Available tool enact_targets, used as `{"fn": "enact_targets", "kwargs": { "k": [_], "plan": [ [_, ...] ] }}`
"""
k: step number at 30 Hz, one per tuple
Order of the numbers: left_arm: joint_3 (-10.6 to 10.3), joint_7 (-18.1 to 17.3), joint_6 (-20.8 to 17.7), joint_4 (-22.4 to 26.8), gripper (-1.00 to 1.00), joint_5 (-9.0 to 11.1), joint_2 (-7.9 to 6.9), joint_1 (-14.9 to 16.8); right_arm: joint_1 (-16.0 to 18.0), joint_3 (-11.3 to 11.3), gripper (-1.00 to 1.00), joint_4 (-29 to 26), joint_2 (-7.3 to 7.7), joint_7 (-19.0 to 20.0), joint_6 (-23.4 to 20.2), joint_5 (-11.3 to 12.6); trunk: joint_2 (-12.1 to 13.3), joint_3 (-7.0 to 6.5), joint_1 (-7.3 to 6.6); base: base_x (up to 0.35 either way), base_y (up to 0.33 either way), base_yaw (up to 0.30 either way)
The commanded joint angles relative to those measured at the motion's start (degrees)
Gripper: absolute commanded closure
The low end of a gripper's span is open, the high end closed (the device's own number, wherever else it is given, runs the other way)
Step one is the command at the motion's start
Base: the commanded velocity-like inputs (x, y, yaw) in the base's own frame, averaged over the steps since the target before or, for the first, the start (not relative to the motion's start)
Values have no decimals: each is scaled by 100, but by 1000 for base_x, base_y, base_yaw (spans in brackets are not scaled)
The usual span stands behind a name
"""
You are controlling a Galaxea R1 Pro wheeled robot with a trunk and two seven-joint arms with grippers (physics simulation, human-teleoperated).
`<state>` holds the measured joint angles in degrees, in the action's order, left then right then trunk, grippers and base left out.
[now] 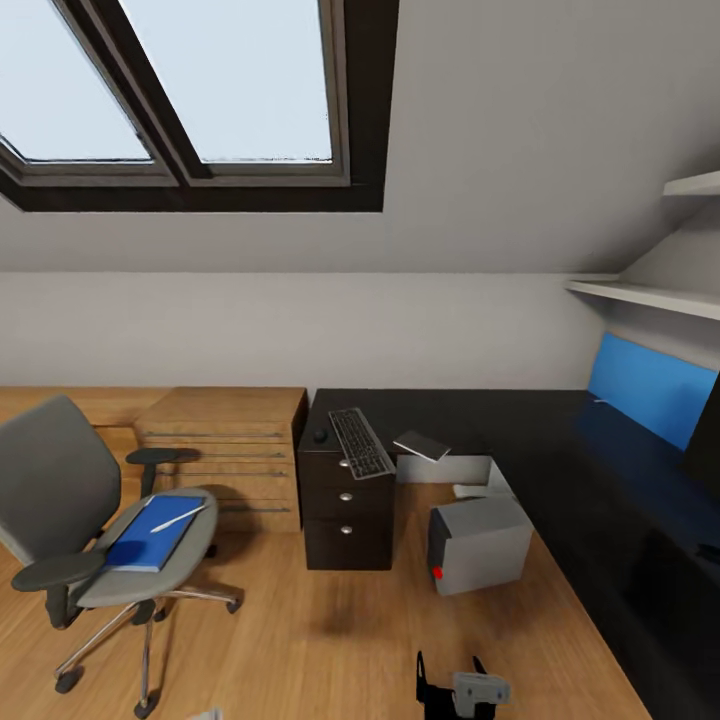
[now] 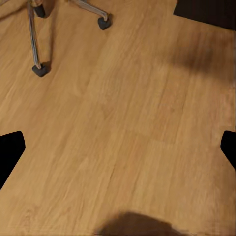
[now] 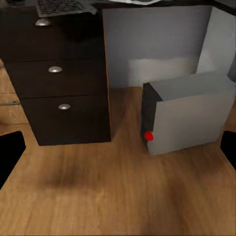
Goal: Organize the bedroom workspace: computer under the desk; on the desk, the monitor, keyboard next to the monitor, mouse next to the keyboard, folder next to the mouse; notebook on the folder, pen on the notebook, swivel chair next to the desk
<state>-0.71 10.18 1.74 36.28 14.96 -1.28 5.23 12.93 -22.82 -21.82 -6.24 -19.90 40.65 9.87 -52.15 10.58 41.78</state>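
Note:
The grey swivel chair point(image 1: 60, 500) stands at the left on the wooden floor, apart from the desk. On its seat lies the blue folder point(image 1: 152, 533) with the pale pen point(image 1: 178, 517) on top. The black desk point(image 1: 520, 420) carries the keyboard point(image 1: 360, 442), the small dark mouse point(image 1: 320, 436) beside it and a thin grey notebook point(image 1: 421, 445). The grey computer point(image 1: 480, 545) sits on the floor by the drawers. A dark edge of the monitor point(image 1: 703, 430) shows at the far right. My right gripper point(image 1: 450, 672) hangs open low in front of the computer point(image 3: 189, 113). My left gripper point(image 2: 118, 147) is open over bare floor.
A light wooden drawer cabinet point(image 1: 225, 450) stands between chair and desk. The desk's black drawers point(image 3: 59, 73) have silver knobs. The chair's chrome legs and castors point(image 2: 37, 42) lie near my left gripper. White shelves point(image 1: 650, 295) and a blue panel point(image 1: 650, 385) are at the right.

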Motion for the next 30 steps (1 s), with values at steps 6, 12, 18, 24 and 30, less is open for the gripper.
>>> {"fn": "enact_targets", "kwargs": {
  "k": [6,12,18,24,30],
  "plan": [
    [57,18,-2809,4009,-100,96,6,5,1345,-5,-100,-913,-98,1069,-2394,1772,-5,8,4,327,0,0],
    [202,4,-3441,5306,-100,755,-7,4,2221,126,-100,-1223,-9,1669,-4096,4392,-5,8,4,328,0,0],
    [258,6,-3613,5432,-100,1422,-66,4,2523,173,-100,-977,-10,1756,-4456,5328,-5,8,4,328,0,0],
    [261,-17,-3719,5291,-100,1603,-96,-3,2578,212,-100,-818,56,2072,-4508,5525,-5,8,4,328,0,0],
    [234,-506,-4660,5573,-100,1637,-112,3,2577,215,-100,-787,258,2399,-4525,5554,-5,8,4,232,0,0]
  ]
}}
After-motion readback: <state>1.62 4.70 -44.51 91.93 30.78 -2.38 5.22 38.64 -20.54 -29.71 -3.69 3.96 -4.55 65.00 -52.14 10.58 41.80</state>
